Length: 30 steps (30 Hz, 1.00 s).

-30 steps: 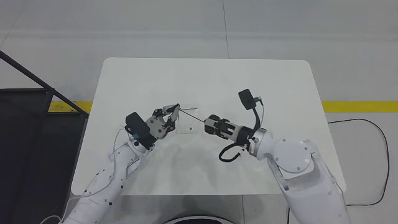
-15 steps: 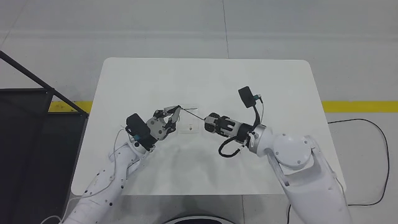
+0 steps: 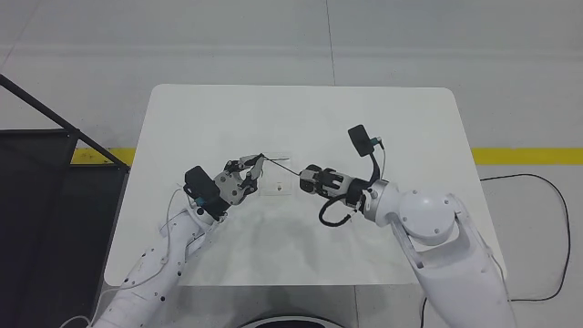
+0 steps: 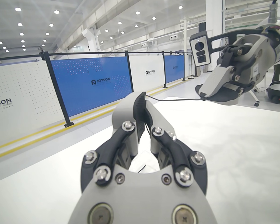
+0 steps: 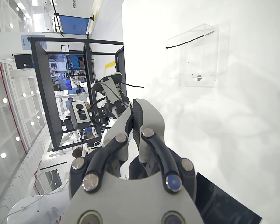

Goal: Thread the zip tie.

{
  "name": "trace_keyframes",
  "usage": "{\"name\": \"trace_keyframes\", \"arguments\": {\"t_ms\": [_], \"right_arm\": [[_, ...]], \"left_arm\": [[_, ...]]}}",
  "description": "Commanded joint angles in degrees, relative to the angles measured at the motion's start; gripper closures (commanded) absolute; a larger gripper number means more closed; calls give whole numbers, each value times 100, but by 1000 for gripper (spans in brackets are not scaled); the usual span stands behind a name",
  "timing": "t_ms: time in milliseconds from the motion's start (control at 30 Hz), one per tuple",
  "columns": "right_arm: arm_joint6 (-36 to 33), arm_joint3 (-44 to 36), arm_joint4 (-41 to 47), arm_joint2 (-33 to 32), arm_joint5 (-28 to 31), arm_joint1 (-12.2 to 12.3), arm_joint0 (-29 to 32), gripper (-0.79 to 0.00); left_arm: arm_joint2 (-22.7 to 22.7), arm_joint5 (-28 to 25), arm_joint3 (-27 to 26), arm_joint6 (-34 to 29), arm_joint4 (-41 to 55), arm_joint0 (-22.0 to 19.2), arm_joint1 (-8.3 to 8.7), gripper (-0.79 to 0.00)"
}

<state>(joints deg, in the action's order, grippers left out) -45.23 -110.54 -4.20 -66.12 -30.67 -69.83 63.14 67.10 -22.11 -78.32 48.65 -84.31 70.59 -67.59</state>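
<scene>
My left gripper (image 3: 256,160) (image 4: 143,95) is shut on one end of a thin black zip tie (image 3: 281,167) (image 4: 172,99). The tie stretches straight out above the table toward my right gripper (image 3: 305,179) (image 5: 133,102). That one is shut, facing the left one across a short gap. In the right wrist view the tie's other end (image 5: 141,86) is held between the right fingertips. From the left wrist view that end lines up with the right gripper's tip (image 4: 201,97).
A small clear box (image 3: 273,184) (image 5: 193,57) stands on the white table (image 3: 392,128) beneath and between the grippers. A second black zip tie (image 5: 186,41) lies across its top. A black frame stands off the table's left side.
My right gripper has edged slightly toward the left gripper. The left gripper and its tie have barely moved.
</scene>
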Motion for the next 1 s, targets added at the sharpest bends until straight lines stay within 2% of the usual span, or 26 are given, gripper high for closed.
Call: {"name": "trace_keyframes", "arguments": {"t_ms": [0,967], "right_arm": [[7,1,33,-2,-5,3,-4,0],[96,31,169,43,27,69,3,0]], "left_arm": [[4,-3,-1,-2,-3,1,-2,0],[22,-31,26,-2,-74,-5,-29,0]]}}
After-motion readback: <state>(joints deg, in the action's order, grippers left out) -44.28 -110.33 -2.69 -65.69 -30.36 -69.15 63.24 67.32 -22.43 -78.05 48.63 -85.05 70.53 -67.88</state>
